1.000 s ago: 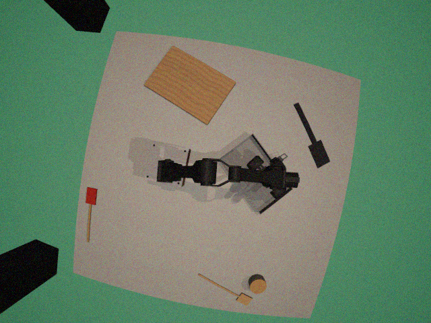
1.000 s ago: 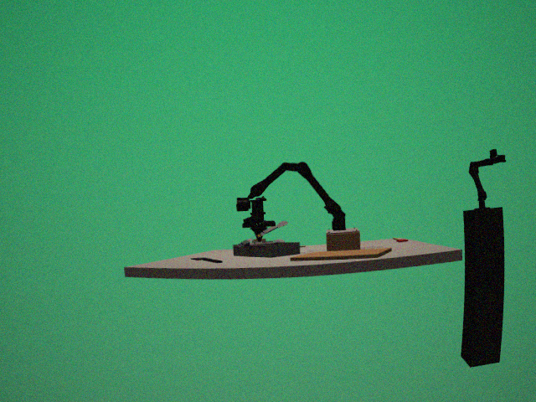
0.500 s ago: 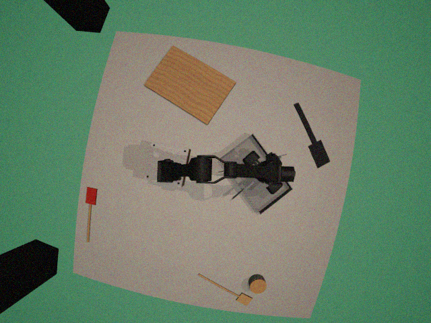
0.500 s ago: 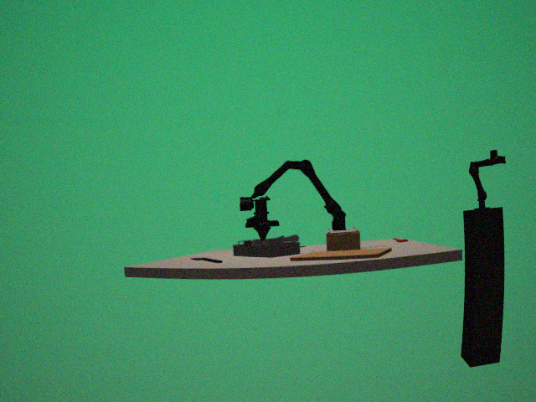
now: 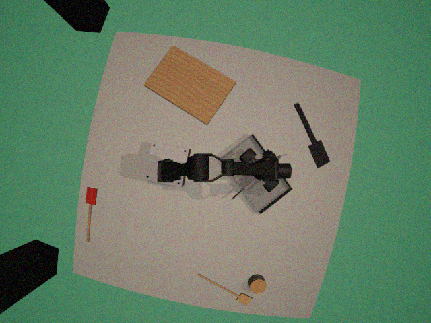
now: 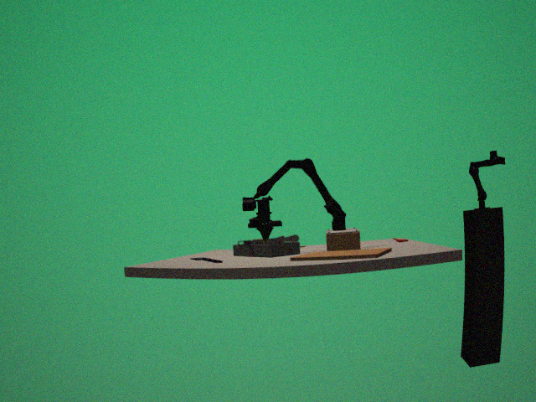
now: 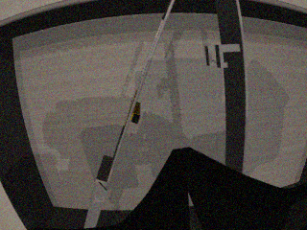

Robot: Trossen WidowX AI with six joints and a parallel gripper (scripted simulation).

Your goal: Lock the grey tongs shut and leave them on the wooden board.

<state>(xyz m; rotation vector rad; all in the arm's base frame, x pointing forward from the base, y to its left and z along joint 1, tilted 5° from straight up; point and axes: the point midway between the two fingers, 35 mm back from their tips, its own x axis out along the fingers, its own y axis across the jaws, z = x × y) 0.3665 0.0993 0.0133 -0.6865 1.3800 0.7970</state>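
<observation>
The grey tongs lie open across the roasting tin. In the wrist view their two arms show nearly edge-on, apart, one slanting at the left and one dark and upright at the right. My gripper is shut with nothing seen between its fingers. It points down, low over the tin, and in the wrist view its tips show between the two arms. The arm hides the tongs' middle in the top view. The wooden board bears nothing.
A black spatula lies beyond the tin. A red-headed spatula lies near the table's left edge. A wooden spatula and a round pot with a tan top are near the lower edge in the top view.
</observation>
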